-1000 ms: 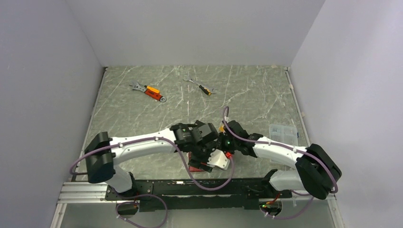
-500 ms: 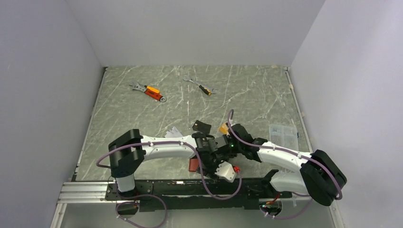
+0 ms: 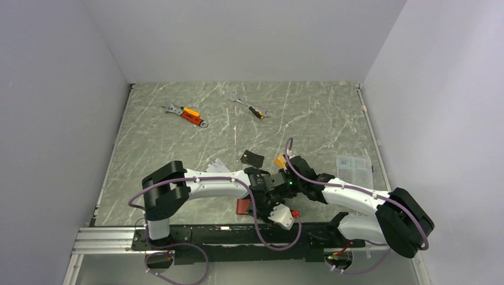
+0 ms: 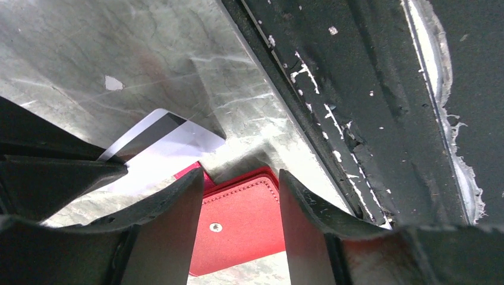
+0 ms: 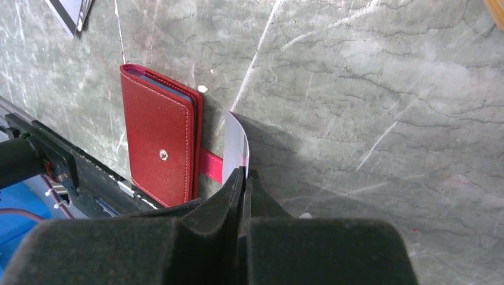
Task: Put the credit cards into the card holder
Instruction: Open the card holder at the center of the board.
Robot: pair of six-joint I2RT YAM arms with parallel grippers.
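The card holder [image 5: 159,142] lies folded shut at the near edge of the table, hard by the black rail [image 4: 356,119]. In the right wrist view its long axis slants to that rail, with the open edge and snap tab [image 5: 211,164] turned toward the silver card [image 5: 236,145].

A second ago the left arm covered the middle of the table. It has since drawn back, and the left gripper [image 4: 239,196] now straddles the holder's end, its jaws narrowing, about half apart and gripping nothing. It looks set to steady the holder for opening.

The right gripper [image 5: 243,178] pinches the silver card on edge, bowed against the table.

The black card [image 3: 252,158] and orange card [image 3: 279,160] now lie uncovered farther off.
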